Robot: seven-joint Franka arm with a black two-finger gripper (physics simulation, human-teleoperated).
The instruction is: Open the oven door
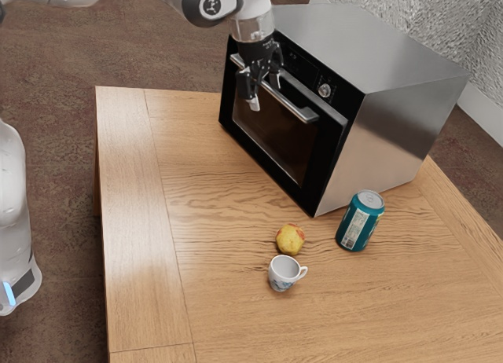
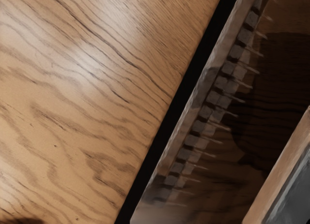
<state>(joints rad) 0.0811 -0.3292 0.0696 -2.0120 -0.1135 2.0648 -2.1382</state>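
Observation:
The black gripper (image 1: 264, 93) is at the oven front in the exterior view, its fingers apart on either side of the silver door handle (image 1: 297, 110). Whether either finger touches the bar, I cannot tell. The dark glass oven door (image 1: 277, 135) stands upright against the steel oven (image 1: 397, 115), with no clear gap along its edges. In the wrist view, the door glass (image 2: 286, 73) reflects the table grain, and part of the handle (image 2: 278, 178) crosses the lower corner near my hand.
On the wooden table (image 1: 224, 300), a teal can (image 1: 358, 221) stands near the oven's front corner. A yellow-red apple (image 1: 290, 240) and a white cup (image 1: 284, 274) are close together in front of it. The wrist view shows bare tabletop (image 2: 87, 98) beside the oven's base.

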